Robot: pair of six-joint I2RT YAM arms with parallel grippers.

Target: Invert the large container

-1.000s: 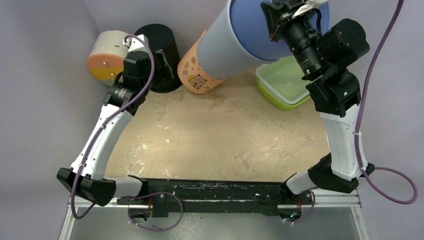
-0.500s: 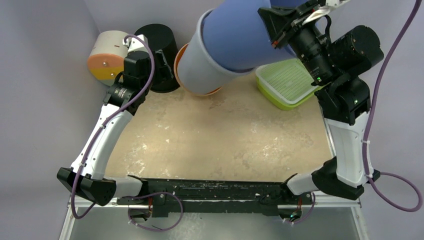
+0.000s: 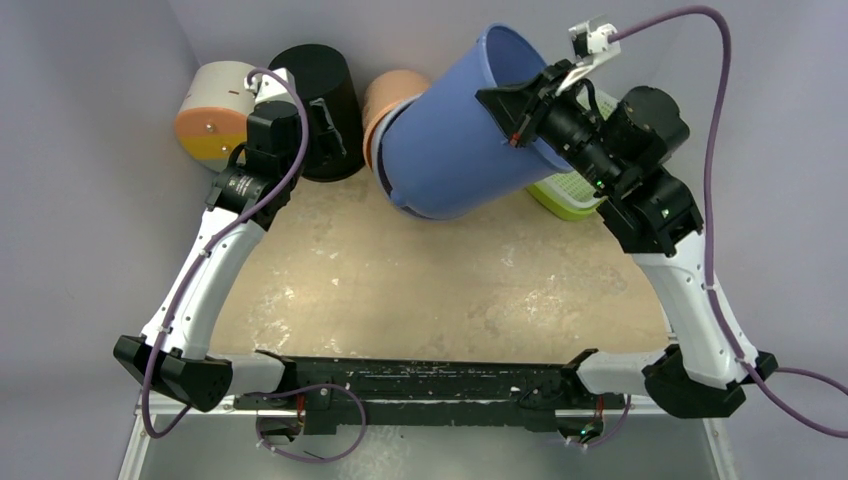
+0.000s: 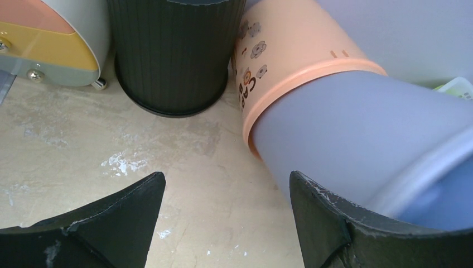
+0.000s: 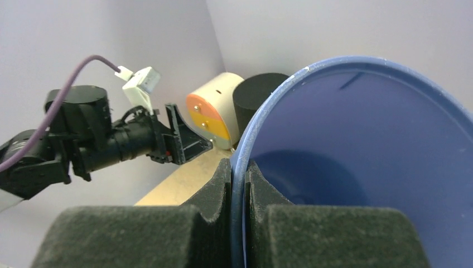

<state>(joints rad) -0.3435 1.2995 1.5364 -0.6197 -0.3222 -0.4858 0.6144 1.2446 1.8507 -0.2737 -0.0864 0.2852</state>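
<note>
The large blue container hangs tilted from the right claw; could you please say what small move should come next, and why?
Probably raise it slightly, then roll the right wrist so the mouth swings down. The right claw pinches the rim of the large blue container; the mouth faces upward, and the base sits in a grey-blue container nested in the orange container.

Scuffed beige table (image 3: 420,290) — black bin (image 3: 335,85), cream drum (image 3: 215,100), orange cup (image 3: 385,100), green tray (image 3: 562,194).
</note>
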